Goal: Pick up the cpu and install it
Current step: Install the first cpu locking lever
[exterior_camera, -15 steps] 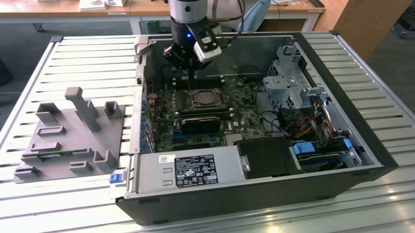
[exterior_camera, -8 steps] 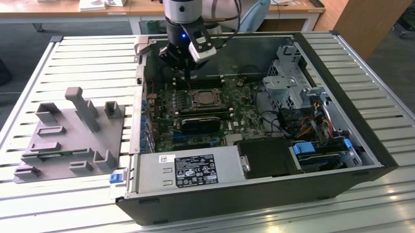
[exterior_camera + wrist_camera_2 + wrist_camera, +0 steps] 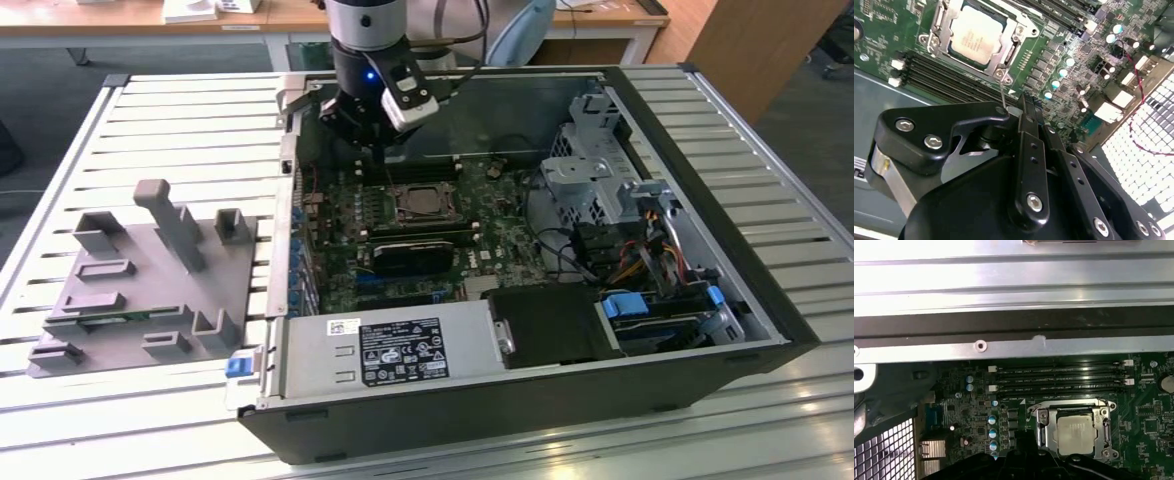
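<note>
The cpu [image 3: 424, 203] lies flat in the motherboard socket inside the open computer case [image 3: 694, 130]. Its silvery top plate shows in both wrist views [image 3: 975, 37] [image 3: 1076, 434], with the metal socket frame [image 3: 1041, 432] around it. My gripper [image 3: 374, 150] hangs just behind the socket, over the memory slots, and holds no chip. In the second wrist view the gripper [image 3: 1023, 102] looks shut. A thin metal lever [image 3: 1002, 95] rises from the socket corner to the tips, and I cannot tell whether it is gripped.
A grey plastic fixture [image 3: 147, 290] stands on the slatted table at the exterior view's left. Inside the case are a power supply [image 3: 387, 350], a drive cage [image 3: 587, 170], cables [image 3: 641, 250], and memory slots [image 3: 1059, 380] close by the socket.
</note>
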`<state>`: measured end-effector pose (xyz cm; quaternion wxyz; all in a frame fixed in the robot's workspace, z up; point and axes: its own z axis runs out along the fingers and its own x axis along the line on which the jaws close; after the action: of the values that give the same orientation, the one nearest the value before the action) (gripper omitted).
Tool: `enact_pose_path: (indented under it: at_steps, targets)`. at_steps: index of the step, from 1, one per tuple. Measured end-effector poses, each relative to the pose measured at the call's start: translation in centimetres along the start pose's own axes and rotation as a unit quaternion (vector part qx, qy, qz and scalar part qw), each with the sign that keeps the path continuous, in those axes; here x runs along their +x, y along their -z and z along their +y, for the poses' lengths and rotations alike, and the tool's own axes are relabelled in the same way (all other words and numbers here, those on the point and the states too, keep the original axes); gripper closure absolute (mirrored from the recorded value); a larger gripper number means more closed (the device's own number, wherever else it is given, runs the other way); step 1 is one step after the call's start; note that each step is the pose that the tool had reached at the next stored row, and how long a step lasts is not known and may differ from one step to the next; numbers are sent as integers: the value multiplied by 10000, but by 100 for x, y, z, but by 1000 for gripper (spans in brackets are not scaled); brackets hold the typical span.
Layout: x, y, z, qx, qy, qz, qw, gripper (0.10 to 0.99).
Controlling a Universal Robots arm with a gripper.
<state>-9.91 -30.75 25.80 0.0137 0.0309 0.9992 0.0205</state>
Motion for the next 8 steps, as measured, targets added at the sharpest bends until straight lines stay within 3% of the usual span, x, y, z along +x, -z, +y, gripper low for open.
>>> enact_pose_path:
  at_steps: [3,8]
  targets:
    - [32,-8,7,-1,19,1,10000,980]
    - [58,-22,80,-1,19,1,10000,980]
